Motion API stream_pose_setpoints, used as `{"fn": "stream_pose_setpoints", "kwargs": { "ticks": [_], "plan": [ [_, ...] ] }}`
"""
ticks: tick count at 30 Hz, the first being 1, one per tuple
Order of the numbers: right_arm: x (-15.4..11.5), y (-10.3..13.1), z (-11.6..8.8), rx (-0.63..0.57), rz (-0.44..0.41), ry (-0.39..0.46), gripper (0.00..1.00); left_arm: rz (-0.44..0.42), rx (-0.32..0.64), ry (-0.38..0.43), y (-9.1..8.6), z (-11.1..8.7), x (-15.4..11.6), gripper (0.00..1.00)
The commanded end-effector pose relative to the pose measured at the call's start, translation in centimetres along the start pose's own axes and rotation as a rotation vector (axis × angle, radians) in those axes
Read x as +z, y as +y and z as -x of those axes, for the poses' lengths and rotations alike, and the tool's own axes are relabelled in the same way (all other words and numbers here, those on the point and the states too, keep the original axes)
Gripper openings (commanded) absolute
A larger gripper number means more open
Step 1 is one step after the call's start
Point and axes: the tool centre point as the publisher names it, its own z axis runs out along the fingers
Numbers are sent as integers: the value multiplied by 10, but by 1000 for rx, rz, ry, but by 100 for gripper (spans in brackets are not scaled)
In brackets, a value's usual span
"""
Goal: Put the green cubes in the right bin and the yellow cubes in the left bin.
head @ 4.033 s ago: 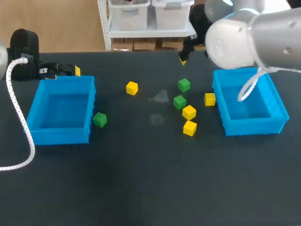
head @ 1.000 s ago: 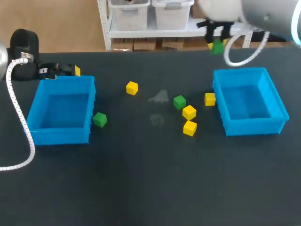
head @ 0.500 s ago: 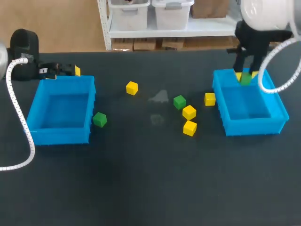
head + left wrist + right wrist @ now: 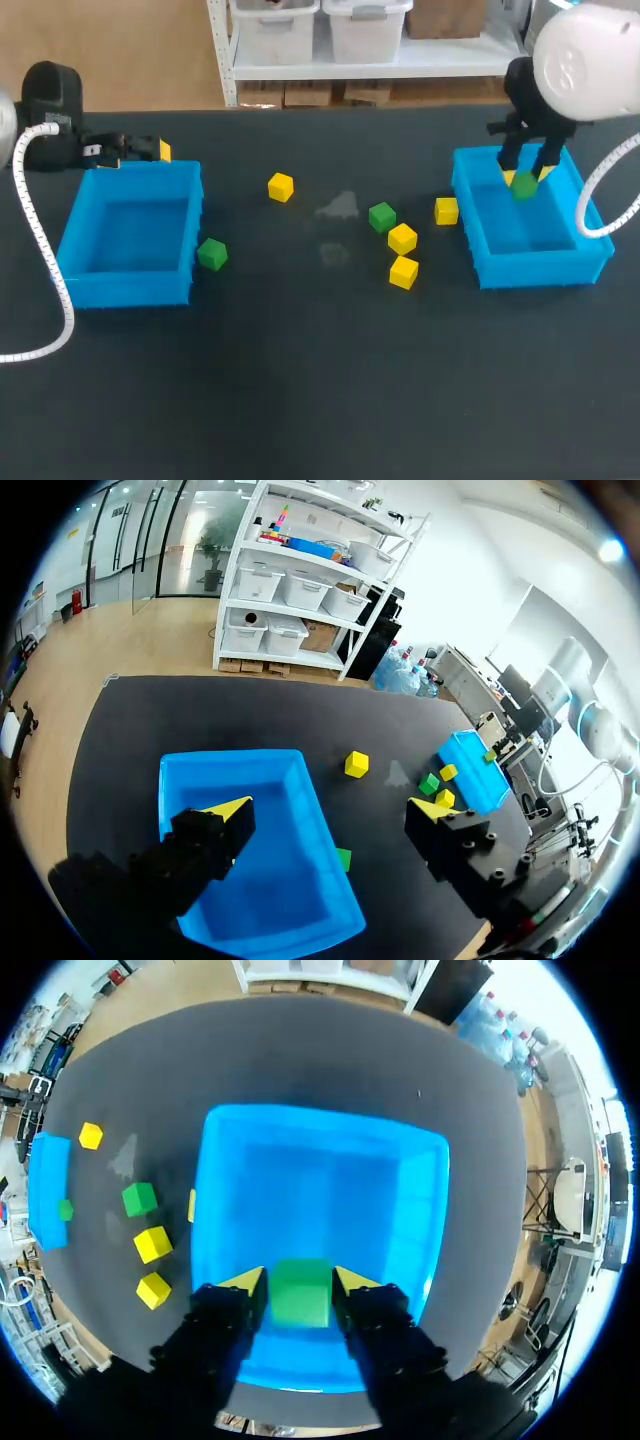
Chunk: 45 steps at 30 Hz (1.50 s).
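My right gripper [image 4: 524, 176] hangs over the back of the right blue bin [image 4: 530, 270], opening around a green cube [image 4: 523, 184]. In the right wrist view this cube [image 4: 300, 1292] sits between the yellow tips of the right gripper [image 4: 300, 1282], above the inside of the right bin [image 4: 320, 1120]. Another green cube [image 4: 381, 216] and three yellow cubes [image 4: 447, 210] [image 4: 402, 238] [image 4: 403, 271] lie left of that bin. One yellow cube [image 4: 281, 187] lies mid-table. A green cube [image 4: 212, 254] rests by the left bin [image 4: 130, 170]. My left gripper [image 4: 330, 810] stands open behind the left bin [image 4: 250, 760].
A white cable [image 4: 40, 250] curves down the table's left side past the left bin. The front half of the black table [image 4: 320, 400] holds no objects.
The right arm picked the green cube up from the table, carried it over the right bin and lowered it toward the bin. The left arm has stayed still.
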Motion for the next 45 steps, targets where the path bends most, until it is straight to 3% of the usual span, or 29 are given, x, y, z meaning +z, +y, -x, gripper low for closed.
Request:
{"fn": "stream_pose_setpoints", "kwargs": {
  "ticks": [1, 6, 12, 18, 33, 45],
  "plan": [
    [-11, 7, -2, -14, -24, -343, 100, -9, 2, -6, 2, -1, 0, 100],
    [-27, 19, 11, -63, -33, -353, 100, -9, 2, -6, 2, -1, 0, 100],
    [-43, 53, 34, -178, -14, -366, 100, -9, 2, -6, 2, -1, 0, 100],
    [-42, 89, 58, -280, 5, -345, 100, -9, 2, -6, 2, -1, 0, 100],
    [8, 156, 86, -402, 71, -205, 100, -9, 2, -6, 2, -1, 0, 100],
    [47, 174, 74, -403, 63, -148, 100, -9, 2, -6, 2, -1, 0, 100]
  ]
}}
